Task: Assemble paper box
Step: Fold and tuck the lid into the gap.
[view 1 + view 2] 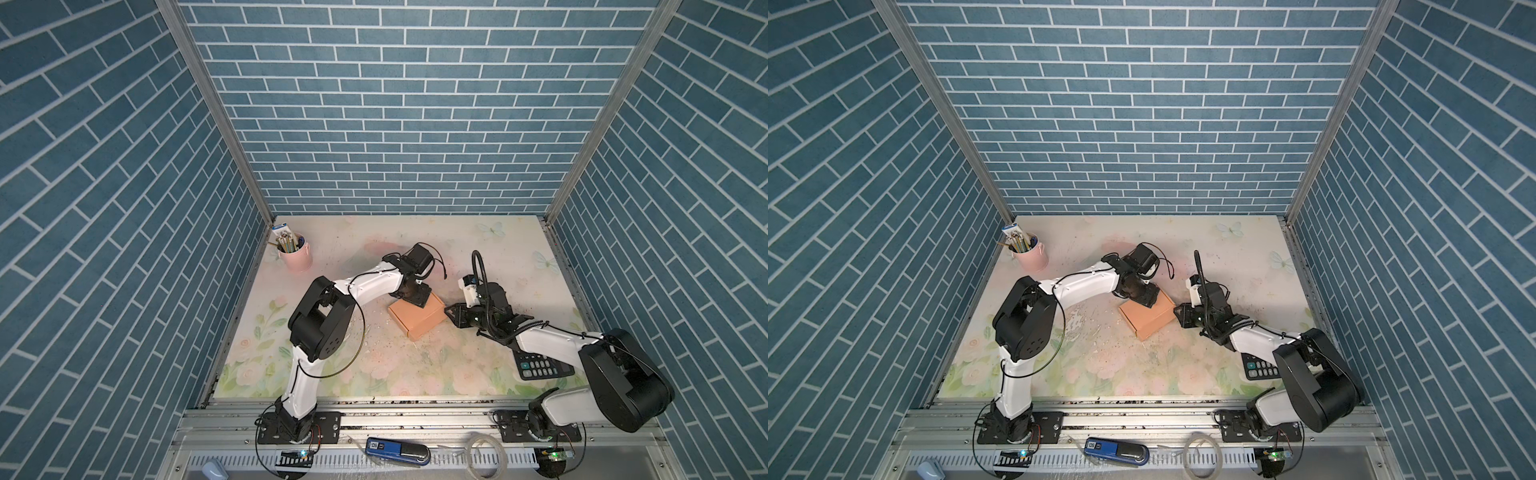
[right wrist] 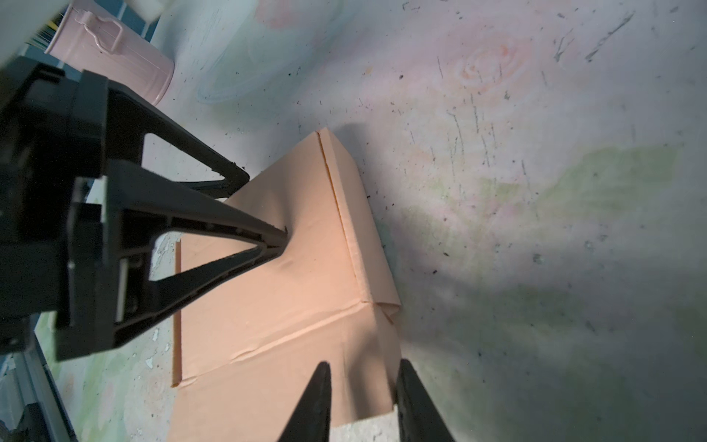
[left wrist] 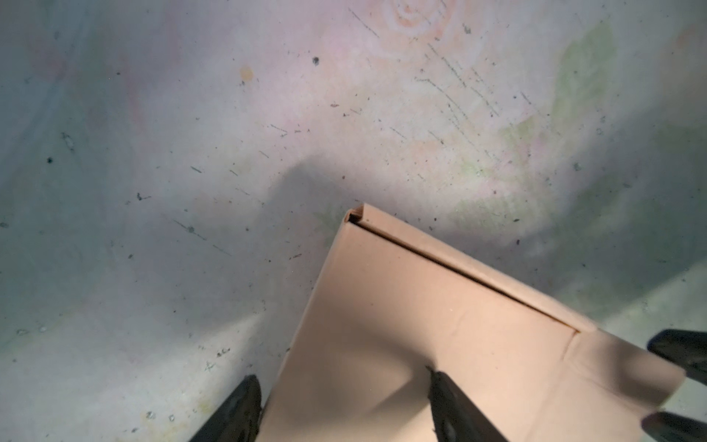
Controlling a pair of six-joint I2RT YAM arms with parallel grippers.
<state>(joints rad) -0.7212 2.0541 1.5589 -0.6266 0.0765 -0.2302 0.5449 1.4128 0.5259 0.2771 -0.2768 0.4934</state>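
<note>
Peach-orange folded cardboard box lies closed on the counter, under the left pincer, which stands open, one finger on the lid. Right pincer is partly open astride the right corner flap. Risk: uneven pressing may dent the lid or skid the box.

I have the paper box central on the table, my left gripper on its far corner, my right gripper at its right side. The pen cup stands far left, the calculator near right.
</note>
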